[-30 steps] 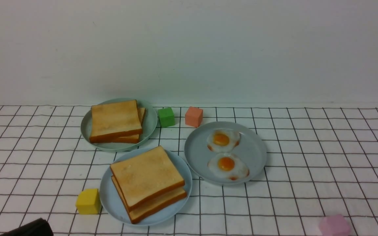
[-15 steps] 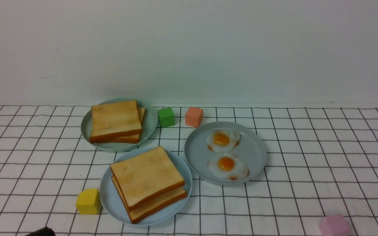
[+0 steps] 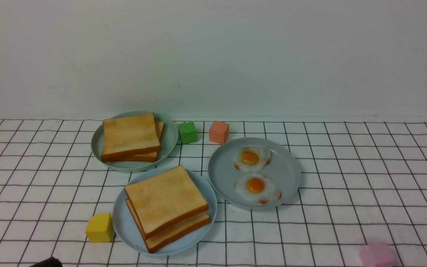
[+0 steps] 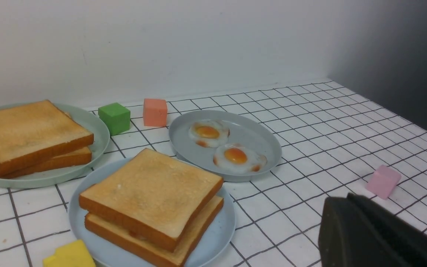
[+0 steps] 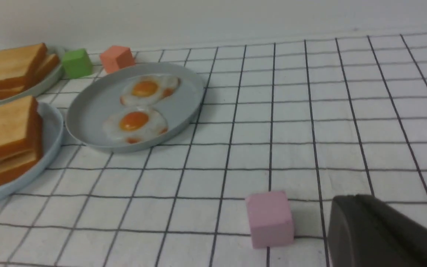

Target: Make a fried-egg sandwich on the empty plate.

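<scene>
The sky-blue plate (image 3: 124, 222) at the front centre-left holds two stacked toast slices (image 3: 165, 198). They also show in the left wrist view (image 4: 150, 189). No egg shows between them. Two fried eggs (image 3: 257, 187) lie on the grey-blue plate (image 3: 221, 174) to the right. My left gripper (image 4: 337, 200) is held well above the table near its front, its dark fingers together and empty. Only a dark sliver of it (image 3: 46, 262) shows in the front view. My right gripper (image 5: 350, 200) is shut and empty beside the pink cube (image 5: 271, 218).
A grey-green plate (image 3: 169, 142) at the back left holds two more toast slices (image 3: 130, 135). A green cube (image 3: 188, 132) and a salmon cube (image 3: 219, 131) stand behind the plates. A yellow cube (image 3: 99, 227) touches the sky-blue plate's left side.
The dark part of my left arm has drawn back down to the front view's bottom-left edge. Plates, toast and eggs have not moved.
</scene>
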{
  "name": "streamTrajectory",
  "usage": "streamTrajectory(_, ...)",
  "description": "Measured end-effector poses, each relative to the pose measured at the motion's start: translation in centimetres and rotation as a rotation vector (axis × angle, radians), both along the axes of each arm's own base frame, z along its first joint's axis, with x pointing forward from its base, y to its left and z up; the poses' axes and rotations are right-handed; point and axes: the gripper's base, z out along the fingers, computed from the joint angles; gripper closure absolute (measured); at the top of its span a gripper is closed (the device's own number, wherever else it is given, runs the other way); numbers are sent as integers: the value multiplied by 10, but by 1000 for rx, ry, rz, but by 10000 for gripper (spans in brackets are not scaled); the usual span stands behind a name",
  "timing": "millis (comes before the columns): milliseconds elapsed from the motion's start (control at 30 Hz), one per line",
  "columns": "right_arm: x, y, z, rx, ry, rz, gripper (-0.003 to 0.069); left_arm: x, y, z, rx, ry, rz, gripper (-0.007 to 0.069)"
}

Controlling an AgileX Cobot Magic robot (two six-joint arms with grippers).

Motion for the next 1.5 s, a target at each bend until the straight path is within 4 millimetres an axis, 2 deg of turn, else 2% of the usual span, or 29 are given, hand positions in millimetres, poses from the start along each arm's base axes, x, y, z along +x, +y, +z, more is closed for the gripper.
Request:
streamTrajectory(33,0,0,-13,-2,20,0,671,0,0,0,0,0,0,638)
streamTrajectory(100,0,0,-21,3,39,3,671,0,0,-1,2,3,-1,638)
streamTrajectory(1200,0,2,-21,49,37,9,659,1,0,-6,3,9,7,627)
streamTrajectory(1400,0,2,-21,49,37,9,655,4,13,-9,-23,-21,197,638)
streamTrajectory(1500,0,2,-21,49,37,9,652,-3,28,-15,-7,5,399,638)
